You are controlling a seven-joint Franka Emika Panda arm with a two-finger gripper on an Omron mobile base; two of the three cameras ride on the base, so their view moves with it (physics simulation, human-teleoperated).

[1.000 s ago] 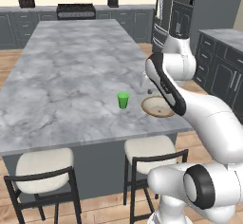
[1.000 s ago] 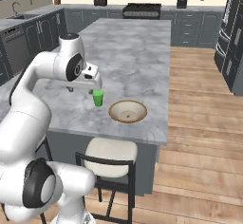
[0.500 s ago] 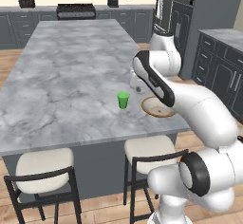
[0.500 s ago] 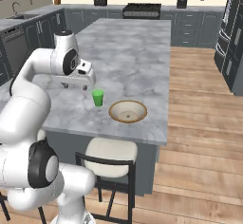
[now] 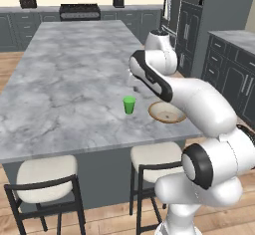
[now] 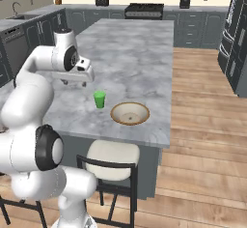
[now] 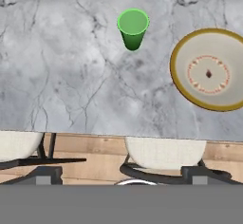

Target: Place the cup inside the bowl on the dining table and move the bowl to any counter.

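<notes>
The small green cup (image 5: pixel 129 104) (image 6: pixel 99 99) (image 7: pixel 133 27) stands upright on the grey marble dining table (image 5: pixel 64 74) (image 6: pixel 135 48), near its stool-side edge. Just beside it lies the wide tan-rimmed bowl (image 5: pixel 167 112) (image 6: pixel 130 113) (image 7: pixel 209 69), with nothing in it and a small gap between the two. My gripper (image 6: pixel 75 82) hangs above the table top, behind and to the side of the cup, holding nothing. Its fingertips are too small to read here. The hand view looks down on cup and bowl from above.
Cream-seated black stools (image 5: pixel 47 174) (image 6: pixel 113 154) stand under the table's near edge. A wall counter (image 5: pixel 30 15) with a stove (image 5: pixel 79 11) runs along the back. Another counter (image 5: pixel 234 40) over dark cabinets stands at the right. Wooden floor (image 6: pixel 202 106) lies beside the table.
My arm has swung so the hand moved left, from over the bowl's side toward a spot behind the cup. Cup and bowl have stayed where they were.
</notes>
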